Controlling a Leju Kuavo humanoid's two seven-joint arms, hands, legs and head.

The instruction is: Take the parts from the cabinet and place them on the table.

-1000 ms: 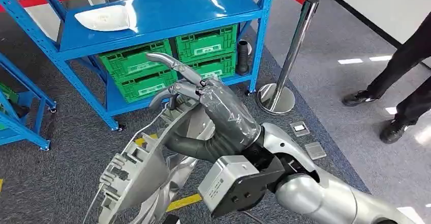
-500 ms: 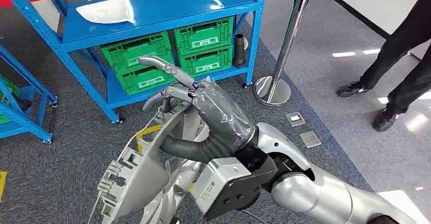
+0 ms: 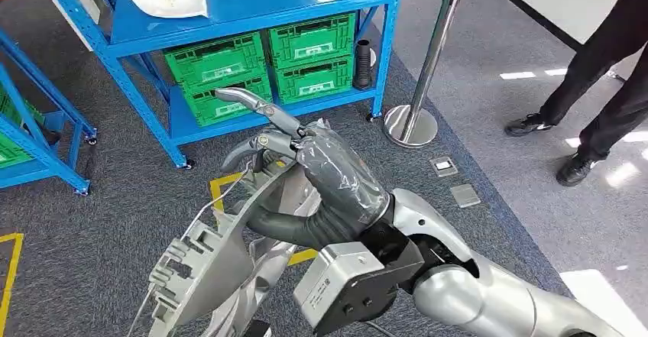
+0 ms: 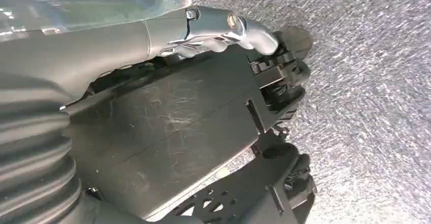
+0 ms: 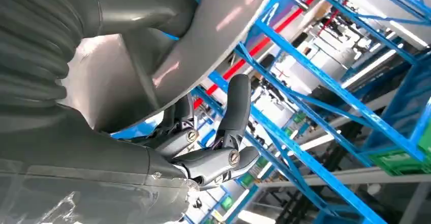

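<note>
Clearly, at lower centre of the head view we see the right hand (image 3: 328, 180) gripping a large silver part (image 3: 210, 264), thumb under its rim. The part's lower end is cut off. The left hand (image 4: 223, 28) looks curled; we cannot tell its contents. No writing is readable.

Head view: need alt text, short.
The robot's right hand grips a large silver-grey moulded part above grey carpet. Behind it, a blue shelving rack holds four green crates and a white part. A chrome stanchion and a person's legs are at right.
</note>
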